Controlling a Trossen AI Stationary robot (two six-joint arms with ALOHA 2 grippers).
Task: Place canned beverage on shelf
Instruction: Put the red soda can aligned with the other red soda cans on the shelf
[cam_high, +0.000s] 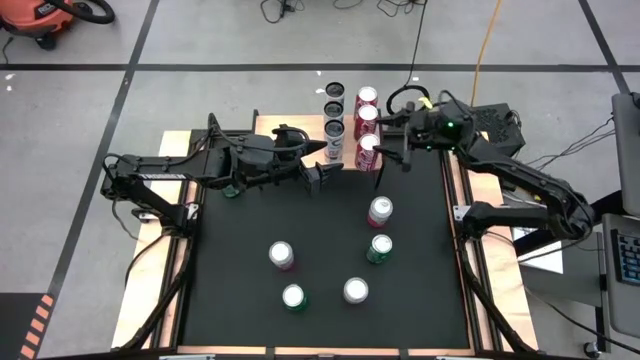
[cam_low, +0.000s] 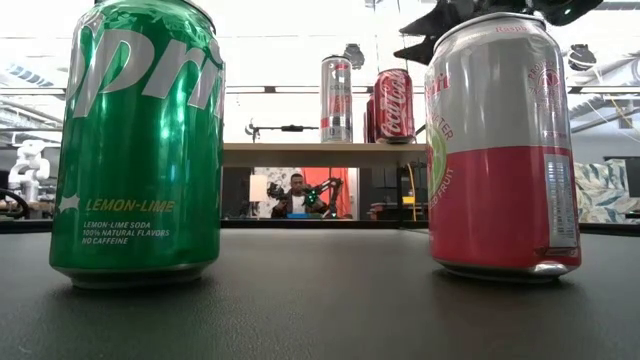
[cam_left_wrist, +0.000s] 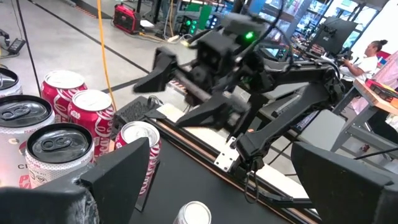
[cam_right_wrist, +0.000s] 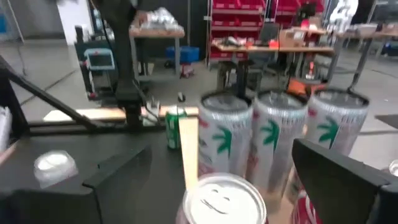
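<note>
At the table's far edge we see the shelf (cam_high: 349, 128), its long axis running left to right, carrying 2 rows of upright cans: 3 silver cans (cam_high: 334, 122) and 3 red cans (cam_high: 366, 123). The right gripper (cam_high: 386, 152) hovers just beside the nearest red can (cam_high: 368, 150), fingers spread and holding nothing. The left gripper (cam_high: 322, 166) sits by the shelf's near edge, also spread wide and empty. We count 6 more upright cans (cam_high: 282, 255) on the table.
</note>
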